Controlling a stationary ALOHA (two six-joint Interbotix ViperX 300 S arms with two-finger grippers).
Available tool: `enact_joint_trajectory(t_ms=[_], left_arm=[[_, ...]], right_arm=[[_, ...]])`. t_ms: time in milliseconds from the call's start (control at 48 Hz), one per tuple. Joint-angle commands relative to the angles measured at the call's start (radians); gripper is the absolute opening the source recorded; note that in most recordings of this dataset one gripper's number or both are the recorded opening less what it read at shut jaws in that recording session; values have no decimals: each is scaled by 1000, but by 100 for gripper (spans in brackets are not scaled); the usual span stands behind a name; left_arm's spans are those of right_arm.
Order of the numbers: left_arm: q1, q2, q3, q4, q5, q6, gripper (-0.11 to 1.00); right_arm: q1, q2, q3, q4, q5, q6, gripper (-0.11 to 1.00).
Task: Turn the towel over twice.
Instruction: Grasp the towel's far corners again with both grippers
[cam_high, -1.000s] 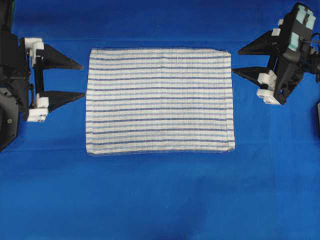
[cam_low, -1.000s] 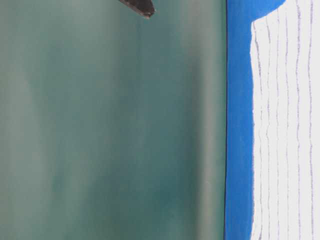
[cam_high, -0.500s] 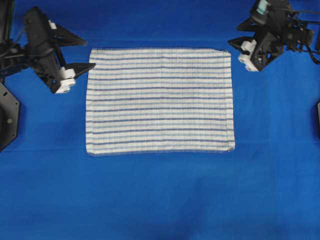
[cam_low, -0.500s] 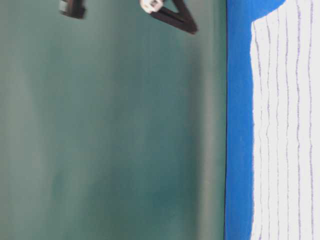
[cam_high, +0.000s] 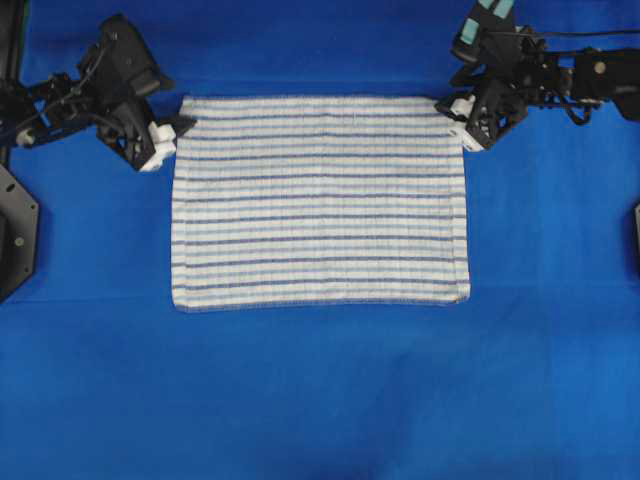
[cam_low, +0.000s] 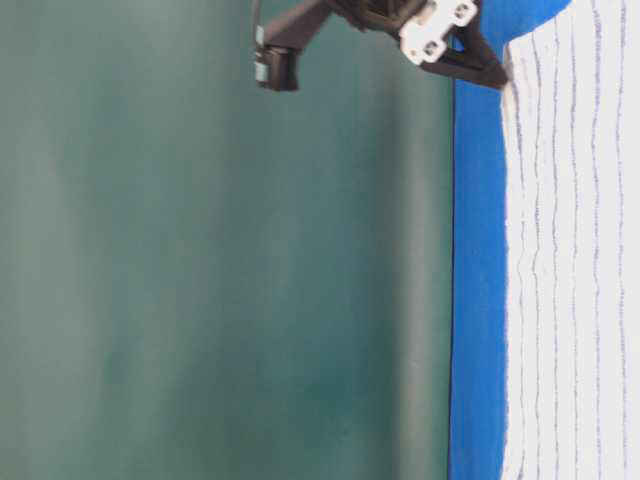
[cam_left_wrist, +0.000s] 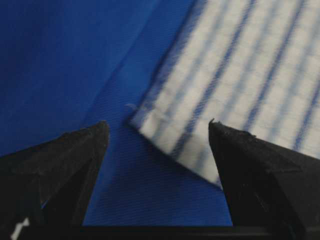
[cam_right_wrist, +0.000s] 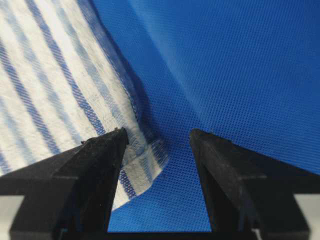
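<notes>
Overhead exterior view, item one: the towel (cam_high: 320, 200), white with dark-blue and light-blue stripes, lies flat and spread as a rectangle on the blue backdrop cloth (cam_high: 320, 400), its long edges running across the view, all four edges straight, the two near corners square and unlifted. Item two: my left gripper (cam_high: 172, 128) sits at the towel's far left corner, fingertips at the corner's edge. In the left wrist view its jaws stand wide apart and hold nothing; the corner of the towel (cam_left_wrist: 215, 90) lies between and ahead of the two black fingers (cam_left_wrist: 65, 165), the hem slightly raised off the blue cloth, whether a tip touches it I cannot tell. Item three: my right gripper (cam_high: 456, 122) sits at the far right corner. In the right wrist view its jaws are likewise spread wide and grip nothing; one finger (cam_right_wrist: 95, 175) overlaps the striped corner (cam_right_wrist: 60, 100), the other rests over bare blue cloth beside the edge. Item four: open room. Bare blue cloth borders the towel on every side, broadest along the near edge, narrower beyond the far edge. Table-level view: the right gripper (cam_low: 495, 72) comes down at the towel's (cam_low: 570, 250) corner, before a plain green wall (cam_low: 220, 300).
</notes>
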Motion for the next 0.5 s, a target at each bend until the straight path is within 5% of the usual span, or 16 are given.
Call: enact_joint_trajectory(t_ms=[0,250,479], left_arm=[[15,20,-21,-2,-12,2,76],[17,89,-46,0,12,0,67],[17,100,-51,-2,51,2,9]], right_arm=[[-15,8,-23,-3,-9,-2,59],[-20,17,-20,-28,-9,-15,53],[-20,14,-14,-31,-9,-17,4]])
